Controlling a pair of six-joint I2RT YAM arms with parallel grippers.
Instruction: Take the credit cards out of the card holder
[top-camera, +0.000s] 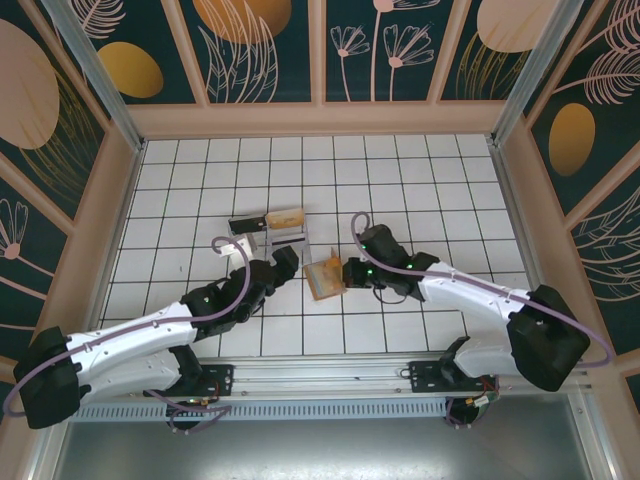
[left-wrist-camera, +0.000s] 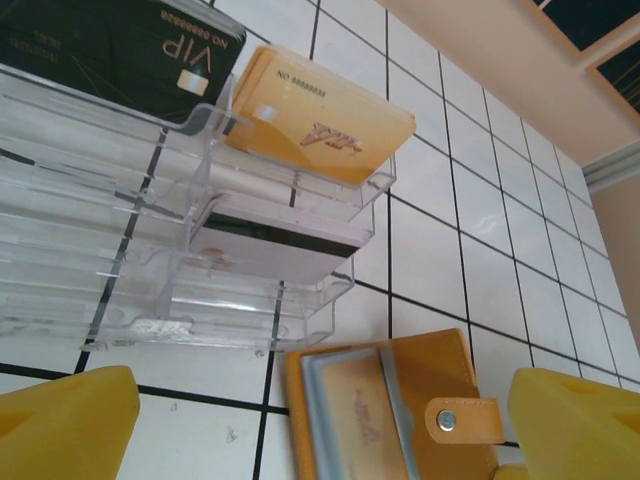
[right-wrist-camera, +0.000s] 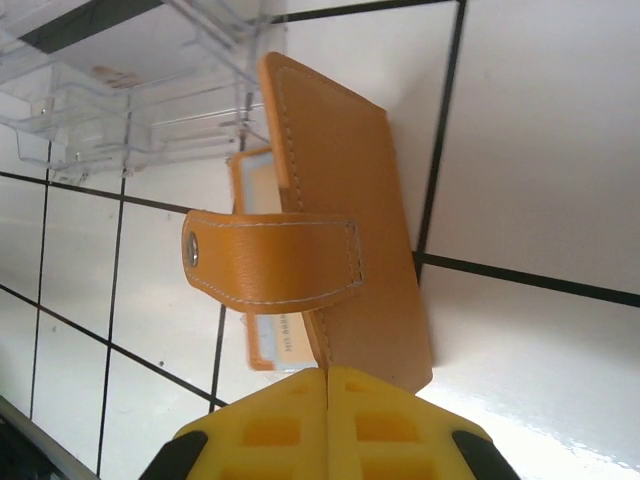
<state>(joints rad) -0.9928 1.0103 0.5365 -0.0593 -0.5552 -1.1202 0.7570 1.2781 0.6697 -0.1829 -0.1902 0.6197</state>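
Note:
The orange-brown card holder (top-camera: 325, 280) lies open on the tiles between both arms. In the left wrist view the card holder (left-wrist-camera: 440, 375) shows a grey-blue pocket with a pale orange credit card (left-wrist-camera: 355, 415) in it and a snap strap (left-wrist-camera: 462, 420). My left gripper (left-wrist-camera: 320, 415) is open, its yellow fingers (left-wrist-camera: 60, 430) standing wide on either side of the holder's near end. My right gripper (right-wrist-camera: 327, 420) is shut on the edge of the card holder's raised cover (right-wrist-camera: 345, 200), and a card's end (right-wrist-camera: 272, 340) peeks out below the strap (right-wrist-camera: 270, 262).
A clear plastic tray (left-wrist-camera: 110, 270) stands just beyond the holder. It carries an orange card (left-wrist-camera: 320, 120), a black VIP card (left-wrist-camera: 120, 45) and a white card with a dark stripe (left-wrist-camera: 280, 245). In the top view the tray (top-camera: 272, 238) sits at mid-table; wooden walls ring the tiled floor.

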